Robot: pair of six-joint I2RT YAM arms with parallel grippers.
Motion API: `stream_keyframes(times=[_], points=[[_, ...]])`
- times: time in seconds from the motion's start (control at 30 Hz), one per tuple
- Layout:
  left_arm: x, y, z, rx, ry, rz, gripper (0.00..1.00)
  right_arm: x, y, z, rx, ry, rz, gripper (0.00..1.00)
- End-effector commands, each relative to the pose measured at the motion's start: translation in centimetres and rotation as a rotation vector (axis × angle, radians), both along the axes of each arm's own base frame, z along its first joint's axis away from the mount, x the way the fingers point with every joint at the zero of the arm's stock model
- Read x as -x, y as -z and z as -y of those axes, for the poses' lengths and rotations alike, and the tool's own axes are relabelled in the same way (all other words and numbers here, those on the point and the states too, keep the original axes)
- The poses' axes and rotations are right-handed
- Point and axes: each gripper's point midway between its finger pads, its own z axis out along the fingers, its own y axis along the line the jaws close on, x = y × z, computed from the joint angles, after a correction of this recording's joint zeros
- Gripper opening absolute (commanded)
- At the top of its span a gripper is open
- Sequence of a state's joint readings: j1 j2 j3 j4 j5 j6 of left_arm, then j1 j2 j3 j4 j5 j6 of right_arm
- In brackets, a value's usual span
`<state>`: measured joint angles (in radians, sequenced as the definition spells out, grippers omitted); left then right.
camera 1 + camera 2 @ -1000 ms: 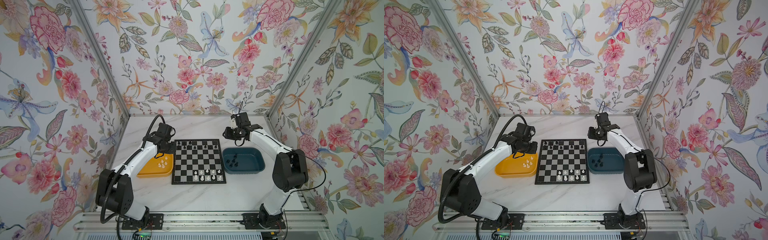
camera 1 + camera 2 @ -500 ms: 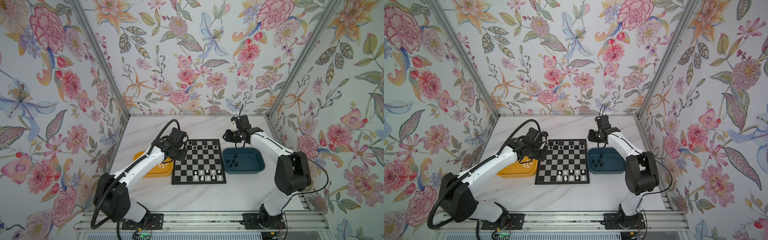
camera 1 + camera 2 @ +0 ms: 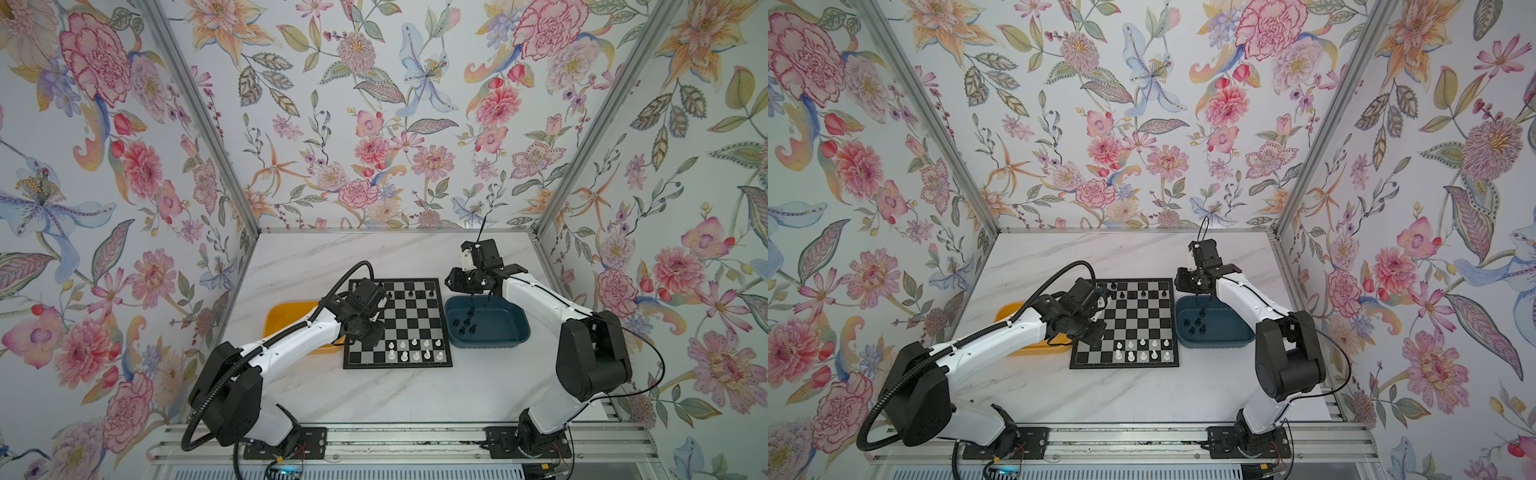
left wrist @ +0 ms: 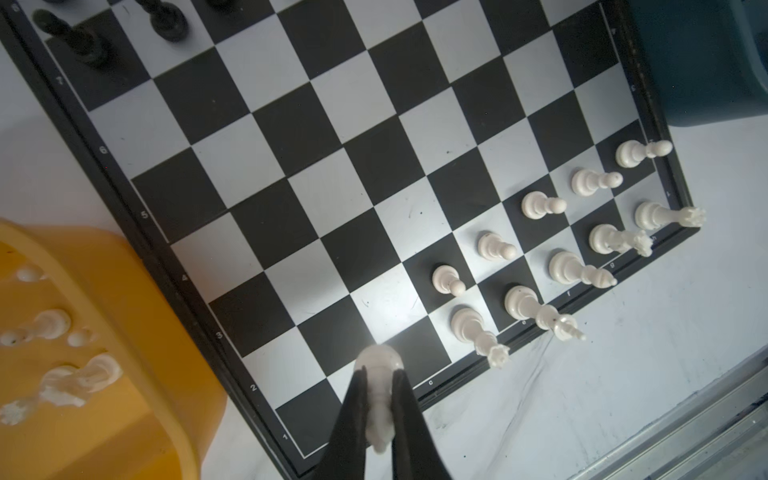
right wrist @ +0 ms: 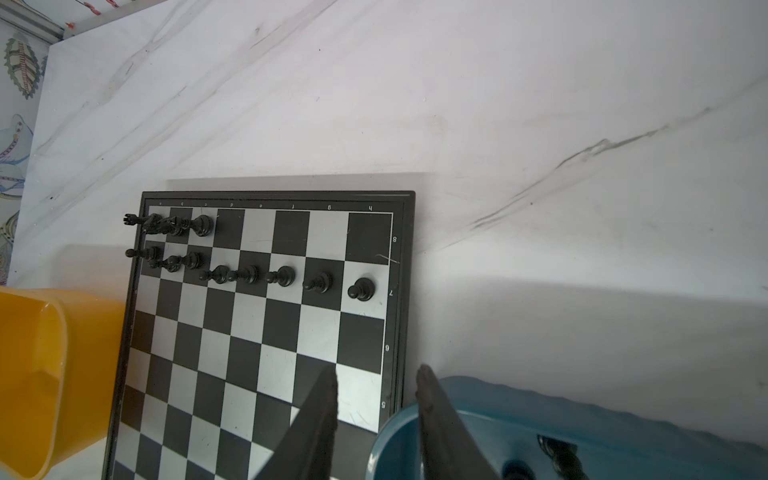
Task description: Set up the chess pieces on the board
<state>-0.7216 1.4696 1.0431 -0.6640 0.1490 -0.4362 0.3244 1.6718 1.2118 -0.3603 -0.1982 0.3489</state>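
The left gripper (image 4: pixel 380 373) clenches a white piece (image 4: pixel 377 358) over the board (image 4: pixel 374 166); the right gripper (image 5: pixel 376 370) is parted, empty. A blue tray (image 5: pixel 623 415) lies just beside it.

Blurred chess pieces (image 5: pixel 557 455) in blue tray (image 5: pixel 623 424)

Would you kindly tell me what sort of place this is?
Probably a robot test booth: left arm and right arm bolted to an aluminium rail, floral panels boxing in the table, a chessboard staged on it.

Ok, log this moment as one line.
left gripper: shut on white piece, over board | right gripper: open, empty, at edge of dark blue tray
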Motion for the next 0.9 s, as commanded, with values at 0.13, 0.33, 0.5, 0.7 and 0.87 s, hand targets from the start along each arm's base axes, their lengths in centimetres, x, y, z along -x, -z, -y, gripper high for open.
stream_keyframes(times=[0.13, 0.33, 0.5, 0.7, 0.87], points=[[2.0, 0.8, 1.4, 0.032, 0.024, -0.015, 0.10, 1.1, -0.6, -0.2, -0.003, 0.001, 0.034, 0.34], [3.4, 2.3, 0.7, 0.025, 0.000, -0.042, 0.10, 1.8, 0.1, -0.1, 0.003, 0.001, 0.026, 0.34], [4.1, 2.7, 1.3, 0.025, 0.023, -0.048, 0.10, 2.0, 0.3, -0.5, 0.007, -0.008, 0.024, 0.34], [4.5, 3.8, 1.5, 0.001, 0.038, -0.068, 0.10, 2.1, 0.6, -0.8, 0.011, -0.018, 0.019, 0.34], [4.6, 4.2, 1.2, -0.023, 0.034, -0.073, 0.10, 2.1, 0.4, -0.8, 0.014, -0.017, 0.025, 0.34]])
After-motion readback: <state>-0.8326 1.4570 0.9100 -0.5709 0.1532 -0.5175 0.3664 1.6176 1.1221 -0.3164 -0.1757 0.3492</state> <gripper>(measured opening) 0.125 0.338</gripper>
